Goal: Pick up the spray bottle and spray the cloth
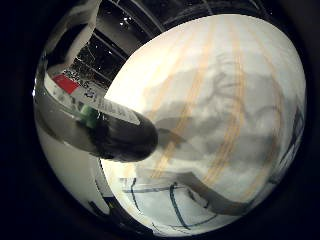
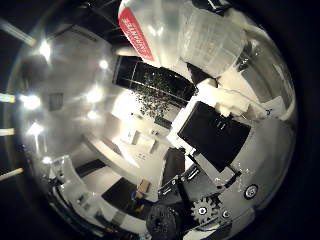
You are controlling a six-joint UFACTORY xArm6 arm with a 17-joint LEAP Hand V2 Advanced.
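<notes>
Clear spray bottle [image 1: 100,127] close against the palm, lifted, long axis running out across the striped cloth [image 1: 225,100] spread below on the table. Hand [image 2: 220,135] apparently curled round the bottle, though finger closure hard to confirm. Nozzle direction hidden.

Lights: bright round lamps [image 2: 31,101] shine on the ceiling.
Window: a big dark pane [image 2: 150,82].
Table: white top [image 1: 65,170].

The robot hand [image 2: 215,150] has white and black blocks and a metal gear.
</notes>
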